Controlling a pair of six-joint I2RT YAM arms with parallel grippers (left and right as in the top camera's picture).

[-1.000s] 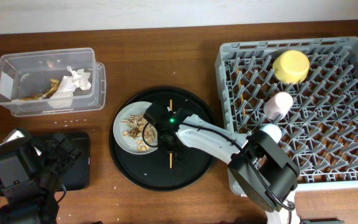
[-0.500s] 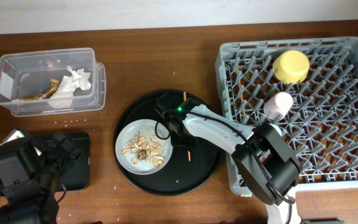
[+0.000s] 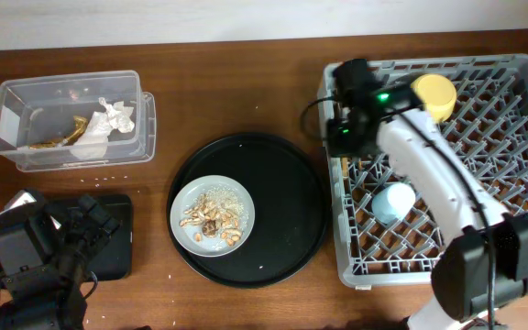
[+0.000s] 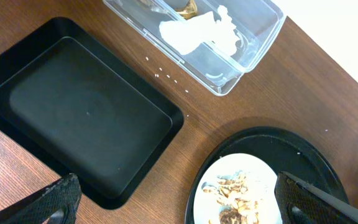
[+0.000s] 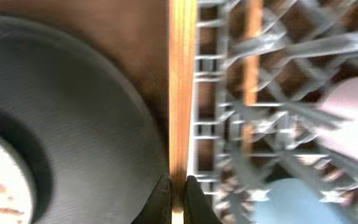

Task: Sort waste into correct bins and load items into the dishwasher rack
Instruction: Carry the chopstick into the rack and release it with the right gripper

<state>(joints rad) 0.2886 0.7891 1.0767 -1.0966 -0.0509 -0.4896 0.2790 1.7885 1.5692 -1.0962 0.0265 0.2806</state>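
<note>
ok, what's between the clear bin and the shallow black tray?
Only bare wooden table with a few white specks, between clear bin and shallow black tray; clearest in the left wrist view.

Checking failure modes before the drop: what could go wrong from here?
1. The thin chopstick is pinched by just the tips of the right fingers; it could pivot or slip.
2. It hangs over the outer wall of the rack; released here, it may drop outside or through the lattice.

No writing can be read. The white label (image 3: pixel 7 124) on the clear plastic box (image 3: pixel 67 81), far left of the right claw (image 5: pixel 178 186), seems blank or too small to make out.
</note>
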